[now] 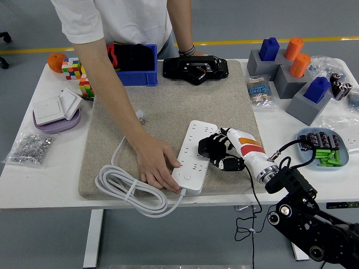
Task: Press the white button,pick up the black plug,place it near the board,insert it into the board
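A: Any trouble ahead?

B: Maybe. Might miss the holes in the board (192,147). Looks a bit tilted, that plug (206,144), so could bump the white top and not go in.

A: Anything else?

B: Could slip. Pinched by the right hand (221,152), dark fingers curled tight round it, but only a small grip on a small thing. One hard push and out it pops, maybe.

A: And the board? Could slide away?

B: Less likely. Pressed down at the near end by the person's hand (159,165), flat on the mat (168,106). Could slide if pushed from the side, though. Could pinch those fingers too if aimed too far left, but well apart for now.

A: And the cord (126,188)?

B: Looped at the near left of the mat. Not in the way.

A: So how does the plug look?

B: Black, short and chunky. Hard to tell apart from the dark fingers. No pins to see, hidden below.

A: Where now?

B: Right at the board's right edge, about halfway along. Just over it or touching, hard to say which. Cannot tell if pushed in or not.

A: And the left hand?

B: Nowhere to be seen.
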You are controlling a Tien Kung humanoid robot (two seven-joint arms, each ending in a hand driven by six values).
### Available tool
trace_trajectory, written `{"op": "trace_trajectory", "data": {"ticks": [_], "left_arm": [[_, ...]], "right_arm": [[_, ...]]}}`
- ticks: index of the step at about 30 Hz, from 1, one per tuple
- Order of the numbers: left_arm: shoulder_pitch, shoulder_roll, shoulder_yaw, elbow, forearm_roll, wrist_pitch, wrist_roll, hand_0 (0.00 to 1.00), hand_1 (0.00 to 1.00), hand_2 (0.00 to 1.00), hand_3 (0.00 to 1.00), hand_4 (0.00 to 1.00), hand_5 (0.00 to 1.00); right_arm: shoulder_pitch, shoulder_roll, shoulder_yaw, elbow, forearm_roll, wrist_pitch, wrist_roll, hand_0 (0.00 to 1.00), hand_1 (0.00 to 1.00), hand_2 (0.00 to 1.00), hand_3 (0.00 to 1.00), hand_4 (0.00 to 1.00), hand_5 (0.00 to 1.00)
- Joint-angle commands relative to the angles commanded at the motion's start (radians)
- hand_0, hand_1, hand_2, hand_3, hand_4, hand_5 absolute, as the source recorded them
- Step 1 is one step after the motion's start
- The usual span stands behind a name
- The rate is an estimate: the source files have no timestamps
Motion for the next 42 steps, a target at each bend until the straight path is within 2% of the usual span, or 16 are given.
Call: {"op": "trace_trajectory", "data": {"ticks": [42], "left_arm": [[-0.002,0.000,0.000,0.000,0.004,0.000,0.000,0.707,0.663,0.589,0.682,0.642,0.297]], "right_arm": [[-0.002,0.001,-0.004,0.013,0.002,0.023,-0.017,0.418,0.372,0.422,0.554,0.806,0.002]]}}
